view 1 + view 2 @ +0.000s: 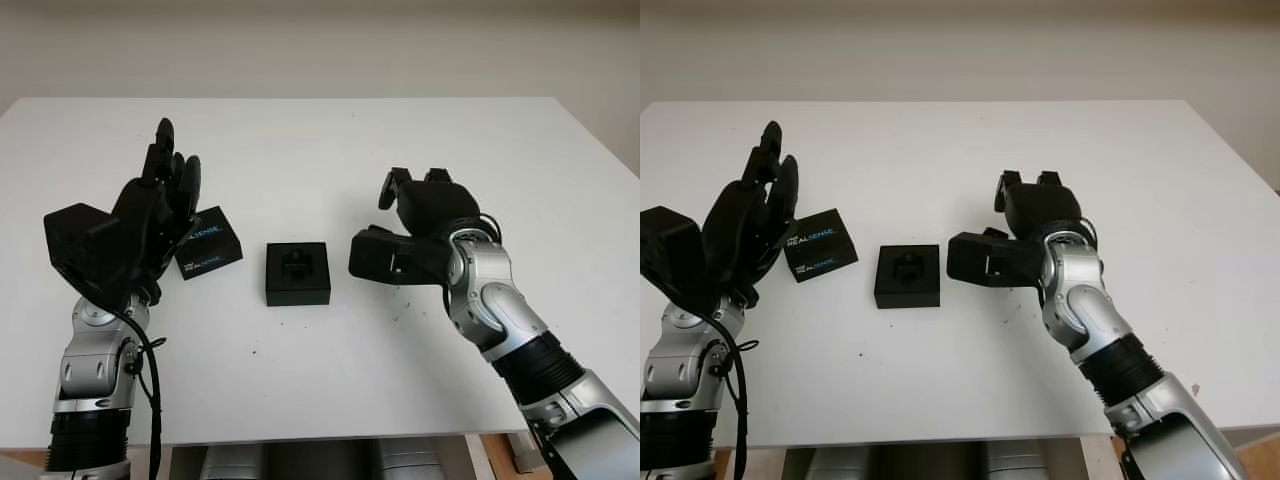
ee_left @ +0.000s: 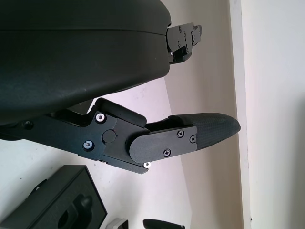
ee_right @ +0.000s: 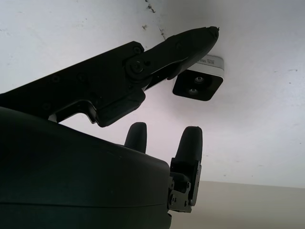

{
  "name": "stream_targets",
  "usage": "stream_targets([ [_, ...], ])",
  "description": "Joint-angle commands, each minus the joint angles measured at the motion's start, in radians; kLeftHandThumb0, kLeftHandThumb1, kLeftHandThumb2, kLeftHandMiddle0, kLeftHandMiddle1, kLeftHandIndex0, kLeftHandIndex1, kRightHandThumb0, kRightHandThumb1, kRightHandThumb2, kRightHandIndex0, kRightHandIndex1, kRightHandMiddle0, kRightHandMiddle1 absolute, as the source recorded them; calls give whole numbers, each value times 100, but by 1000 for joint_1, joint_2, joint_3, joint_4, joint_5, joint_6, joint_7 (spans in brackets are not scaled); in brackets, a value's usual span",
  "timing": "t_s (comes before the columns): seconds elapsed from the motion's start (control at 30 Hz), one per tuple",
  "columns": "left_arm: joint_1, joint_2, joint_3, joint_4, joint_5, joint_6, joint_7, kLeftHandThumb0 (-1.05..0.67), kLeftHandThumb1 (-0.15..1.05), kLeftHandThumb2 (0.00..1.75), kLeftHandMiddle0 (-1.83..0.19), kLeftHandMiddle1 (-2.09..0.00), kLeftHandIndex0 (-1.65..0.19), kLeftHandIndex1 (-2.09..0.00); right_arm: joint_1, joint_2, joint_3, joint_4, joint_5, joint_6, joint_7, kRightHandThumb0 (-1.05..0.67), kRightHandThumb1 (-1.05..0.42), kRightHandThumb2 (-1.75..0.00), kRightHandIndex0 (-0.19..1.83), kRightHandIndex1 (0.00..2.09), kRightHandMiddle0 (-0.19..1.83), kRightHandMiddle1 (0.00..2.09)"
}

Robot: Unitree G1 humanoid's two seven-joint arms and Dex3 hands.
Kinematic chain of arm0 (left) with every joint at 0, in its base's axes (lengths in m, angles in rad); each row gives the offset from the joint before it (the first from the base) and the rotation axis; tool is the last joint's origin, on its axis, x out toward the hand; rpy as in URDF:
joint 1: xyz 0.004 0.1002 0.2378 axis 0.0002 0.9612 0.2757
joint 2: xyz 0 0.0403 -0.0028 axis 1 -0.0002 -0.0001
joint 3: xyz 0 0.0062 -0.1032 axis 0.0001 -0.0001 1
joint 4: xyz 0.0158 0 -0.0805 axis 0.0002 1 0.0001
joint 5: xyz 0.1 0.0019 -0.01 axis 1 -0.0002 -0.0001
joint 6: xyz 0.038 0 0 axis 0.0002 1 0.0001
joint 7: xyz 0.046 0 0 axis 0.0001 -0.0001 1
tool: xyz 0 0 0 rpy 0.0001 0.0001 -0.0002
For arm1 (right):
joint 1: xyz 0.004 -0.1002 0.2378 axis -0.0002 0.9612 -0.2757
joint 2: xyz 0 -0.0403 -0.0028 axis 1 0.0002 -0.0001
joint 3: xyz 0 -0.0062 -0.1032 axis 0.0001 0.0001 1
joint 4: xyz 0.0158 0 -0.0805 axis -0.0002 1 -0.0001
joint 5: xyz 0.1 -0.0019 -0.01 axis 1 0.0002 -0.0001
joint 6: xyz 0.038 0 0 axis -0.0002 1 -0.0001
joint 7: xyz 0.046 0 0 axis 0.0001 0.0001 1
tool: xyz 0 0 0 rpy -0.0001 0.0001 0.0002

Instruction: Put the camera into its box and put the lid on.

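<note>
Right hand [image 1: 415, 215] and left hand [image 1: 160, 200] open, empty, flanking one box [image 1: 297, 273], one lid [image 1: 208, 242], one camera [image 3: 198, 81].

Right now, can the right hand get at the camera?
Probably yes. The camera lies on the table right beside the open right hand, with nothing between them. The left hand, open, is raised by the lid, out of the way.

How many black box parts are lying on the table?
2: the open box base at the table's centre, and its printed lid beside it, nearer the left hand.
</note>
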State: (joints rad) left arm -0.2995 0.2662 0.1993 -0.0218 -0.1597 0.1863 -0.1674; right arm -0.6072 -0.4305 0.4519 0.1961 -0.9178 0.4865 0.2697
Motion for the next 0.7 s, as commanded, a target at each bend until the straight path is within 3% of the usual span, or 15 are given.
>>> stream_targets([
  [0.0, -17, 7, 3, 1, -4, -14, -5, -71, 105, 60, 19, 0, 19, 0, 1, -4, 2, 11, -6, -14, -5, -80, -89, -6, -19, 180, -19, 155],
  [0.5, -12, 6, 2, -14, 0, 2, 8, -73, 105, 57, 19, 0, 19, 0, 4, 13, -6, 50, 10, -35, -8, -80, -89, -5, -19, 182, -19, 147],
  [0.67, -9, 9, 2, -13, 6, -1, 11, -72, 105, 58, 19, 0, 19, 0, -4, 24, -5, 74, 13, -28, 11, -78, -91, -5, -19, 171, -19, 138],
])
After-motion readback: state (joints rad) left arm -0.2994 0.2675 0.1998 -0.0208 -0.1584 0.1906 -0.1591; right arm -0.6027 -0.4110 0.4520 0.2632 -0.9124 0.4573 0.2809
